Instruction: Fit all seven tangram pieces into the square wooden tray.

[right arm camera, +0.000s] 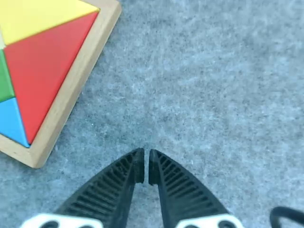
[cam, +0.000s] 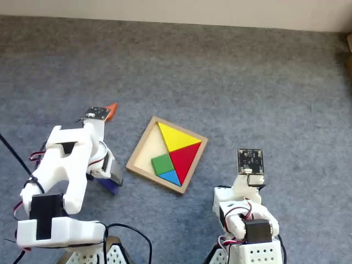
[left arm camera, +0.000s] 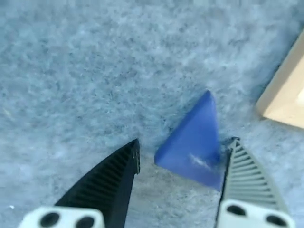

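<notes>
The square wooden tray (cam: 142, 156) lies mid-table holding a yellow triangle (cam: 175, 137), a red triangle (cam: 186, 158), a green square (cam: 161, 164) and a light blue triangle (cam: 170, 176); its left part is bare. A dark blue triangle (left arm camera: 192, 142) rests on the carpet left of the tray, between the fingers of my open left gripper (left arm camera: 185, 151), one fingertip (left arm camera: 233, 151) close against its edge. An orange piece (cam: 111, 111) pokes out beyond the left arm. My right gripper (right arm camera: 143, 166) is shut and holds nothing, over carpet just off the tray's (right arm camera: 71, 97) near right corner.
Grey carpet covers the table. The left arm (cam: 66, 170) stands to the tray's left, the right arm (cam: 247, 220) at the front right. A tray corner (left arm camera: 285, 95) lies close to the dark blue triangle. Open carpet stretches behind the tray.
</notes>
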Robot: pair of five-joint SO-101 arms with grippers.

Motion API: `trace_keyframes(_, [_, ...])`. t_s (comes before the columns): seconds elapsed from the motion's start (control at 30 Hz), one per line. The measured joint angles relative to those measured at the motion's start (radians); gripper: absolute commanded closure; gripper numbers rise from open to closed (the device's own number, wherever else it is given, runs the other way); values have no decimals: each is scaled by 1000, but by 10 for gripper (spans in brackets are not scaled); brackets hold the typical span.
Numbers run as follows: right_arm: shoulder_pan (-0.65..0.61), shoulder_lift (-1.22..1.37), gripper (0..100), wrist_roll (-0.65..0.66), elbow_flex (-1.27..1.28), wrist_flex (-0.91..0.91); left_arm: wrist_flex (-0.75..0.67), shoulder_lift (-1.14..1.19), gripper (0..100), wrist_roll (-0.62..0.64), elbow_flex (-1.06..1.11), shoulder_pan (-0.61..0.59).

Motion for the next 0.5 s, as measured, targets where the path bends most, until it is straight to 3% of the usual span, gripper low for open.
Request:
trace_keyframes(0.2, [0, 0, 964, 0, 0, 0, 0, -8, 870, 60, 17, 55])
trace_keyframes(0.5, [0, 0, 964, 0, 0, 0, -26, -20, 890, 61, 26, 81])
